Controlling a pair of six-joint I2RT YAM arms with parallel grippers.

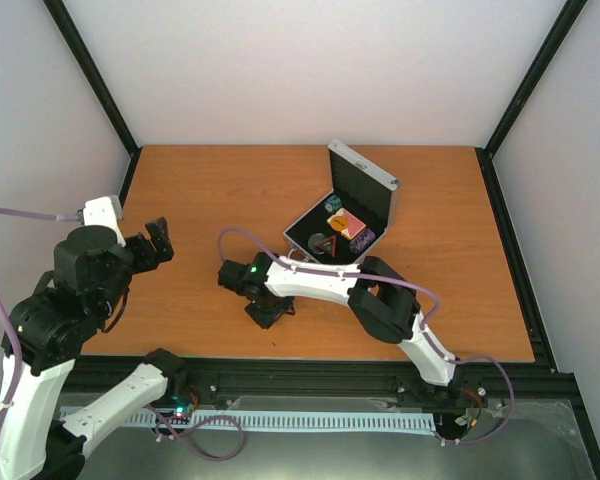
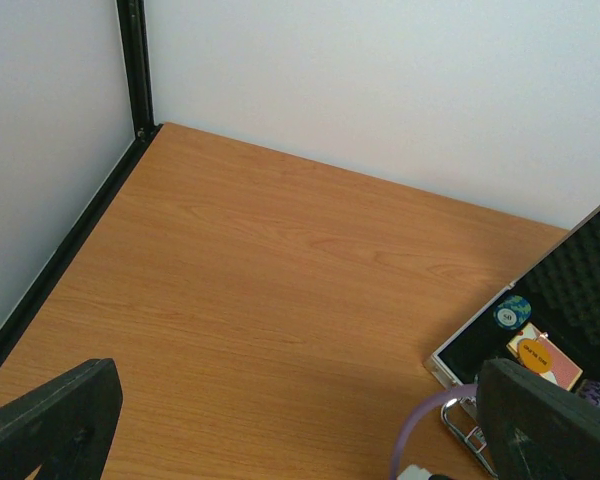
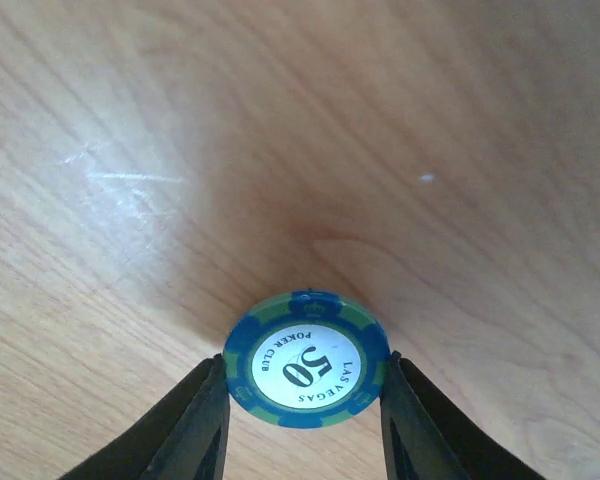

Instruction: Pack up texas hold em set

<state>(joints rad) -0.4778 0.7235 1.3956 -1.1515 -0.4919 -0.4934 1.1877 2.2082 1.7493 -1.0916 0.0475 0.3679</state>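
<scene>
- A blue-green poker chip (image 3: 307, 362) is seen flat against the surface (image 3: 430, 120), about midway between the left and right edges and nearer the near edge than the far one
- The right end effector (image 3: 305, 425) is narrowed around it, a finger pressed to each side of the rim; whether the chip has been raised off the wood cannot be told
- The left end effector (image 1: 155, 245) is held as wide as it goes, with nothing between its fingers, up over the left edge of the surface
- The silver case (image 1: 305, 215) is found right of the middle, toward the far edge, with its lid (image 1: 365, 185) standing open
- Inside, on the black lining, another blue-green chip (image 2: 512, 311), the pink-white card pack (image 1: 348, 222), an orange disc (image 2: 536, 354) and the black-red triangle (image 1: 324, 243) are already laid
- No other loose pieces are seen on the wood, so this chip is judged to be the last one out
- The packing is judged to be well along: left to do are the carry of the chip to the case, its release inside, and the closing of the lid
</scene>
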